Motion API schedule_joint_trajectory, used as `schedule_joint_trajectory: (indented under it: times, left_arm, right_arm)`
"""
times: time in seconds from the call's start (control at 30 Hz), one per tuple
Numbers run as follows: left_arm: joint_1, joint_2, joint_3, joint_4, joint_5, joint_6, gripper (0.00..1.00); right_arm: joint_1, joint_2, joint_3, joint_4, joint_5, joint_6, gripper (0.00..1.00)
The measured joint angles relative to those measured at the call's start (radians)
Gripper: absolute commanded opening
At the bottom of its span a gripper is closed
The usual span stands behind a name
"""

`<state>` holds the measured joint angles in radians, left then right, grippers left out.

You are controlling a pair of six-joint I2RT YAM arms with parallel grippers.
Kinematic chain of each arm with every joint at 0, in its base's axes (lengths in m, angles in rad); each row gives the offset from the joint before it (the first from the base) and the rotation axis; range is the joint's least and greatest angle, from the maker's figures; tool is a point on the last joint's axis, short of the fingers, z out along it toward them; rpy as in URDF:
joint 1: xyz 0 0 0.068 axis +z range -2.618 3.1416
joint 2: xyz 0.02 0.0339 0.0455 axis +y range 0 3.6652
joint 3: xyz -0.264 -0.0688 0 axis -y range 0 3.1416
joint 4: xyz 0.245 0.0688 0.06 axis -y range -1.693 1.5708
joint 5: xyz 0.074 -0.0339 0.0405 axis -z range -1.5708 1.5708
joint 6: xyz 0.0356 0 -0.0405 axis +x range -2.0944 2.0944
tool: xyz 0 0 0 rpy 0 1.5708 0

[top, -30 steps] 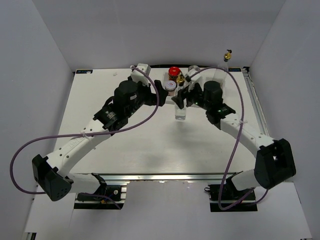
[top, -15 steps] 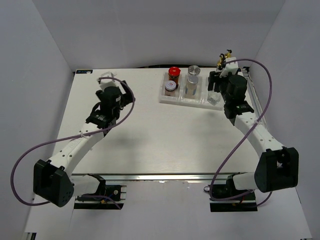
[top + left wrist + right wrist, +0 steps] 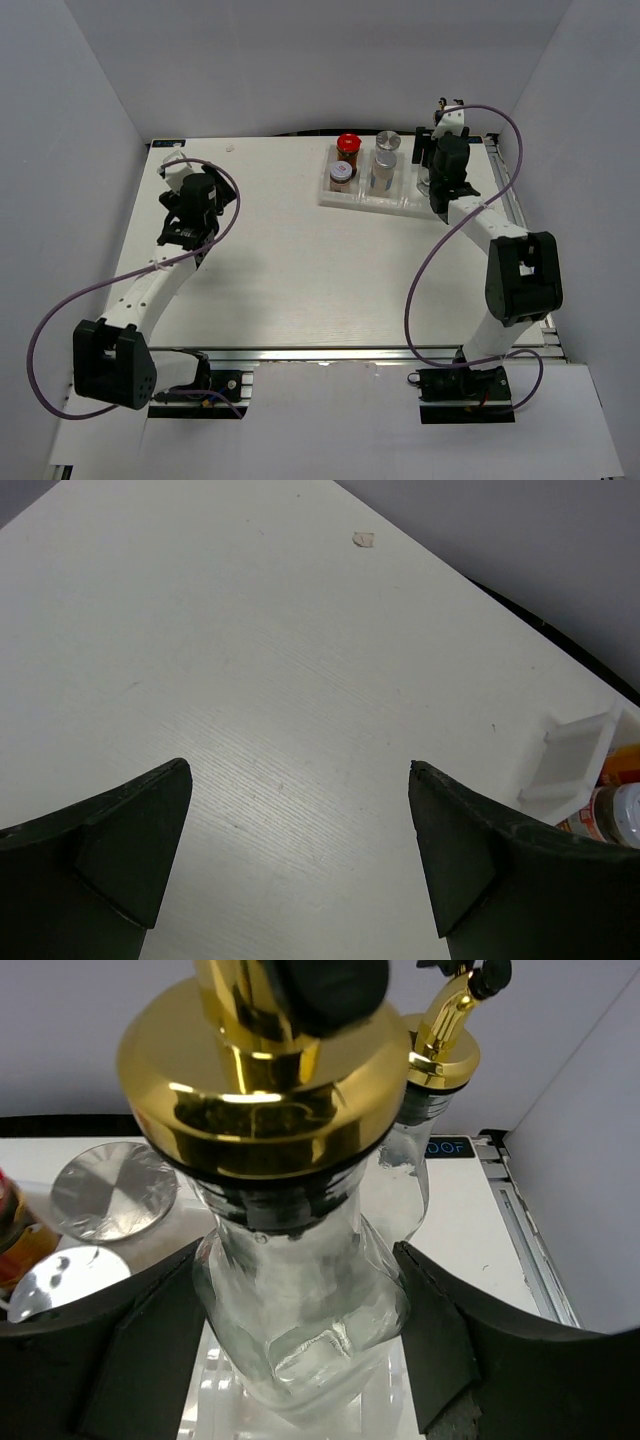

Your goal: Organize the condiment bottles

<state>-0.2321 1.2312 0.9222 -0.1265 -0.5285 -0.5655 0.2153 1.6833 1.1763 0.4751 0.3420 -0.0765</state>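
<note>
My right gripper [image 3: 300, 1250] is shut on a slim clear gold-capped bottle [image 3: 290, 1260] that stands upright in the right compartment of the white tray [image 3: 362, 198]. In the top view the right gripper [image 3: 432, 178] covers most of that bottle. A second gold-capped bottle [image 3: 432, 1070] stands just behind it, in the tray. The dark red-capped jar [image 3: 348, 145], the short pale-lidded jar [image 3: 341, 172] and the clear silver-capped bottle [image 3: 386, 150] stand in the tray's other compartments. My left gripper [image 3: 300, 770] is open and empty over bare table at the far left [image 3: 192, 195].
The tray's left end [image 3: 575, 760] shows at the right edge of the left wrist view. A metal rail [image 3: 510, 200] runs along the table's right edge close to the right arm. White walls enclose the table on three sides.
My right gripper carried the clear gold-capped bottle from the table's middle to the tray's right compartment. My left arm drew back from the tray to the far left.
</note>
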Motion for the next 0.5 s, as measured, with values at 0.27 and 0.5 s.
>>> schedule_joint_trajectory:
  times: [0.27, 0.5]
  left_arm:
    - [0.021, 0.04, -0.002, 0.001, -0.007, 0.004, 0.98]
    - [0.033, 0.062, -0.004, 0.0, -0.008, 0.011, 0.98]
  right_arm:
    - [-0.007, 0.095, 0.008, 0.08, 0.05, 0.016, 0.0]
    - [-0.01, 0.124, 0.005, 0.084, 0.082, 0.045, 0.37]
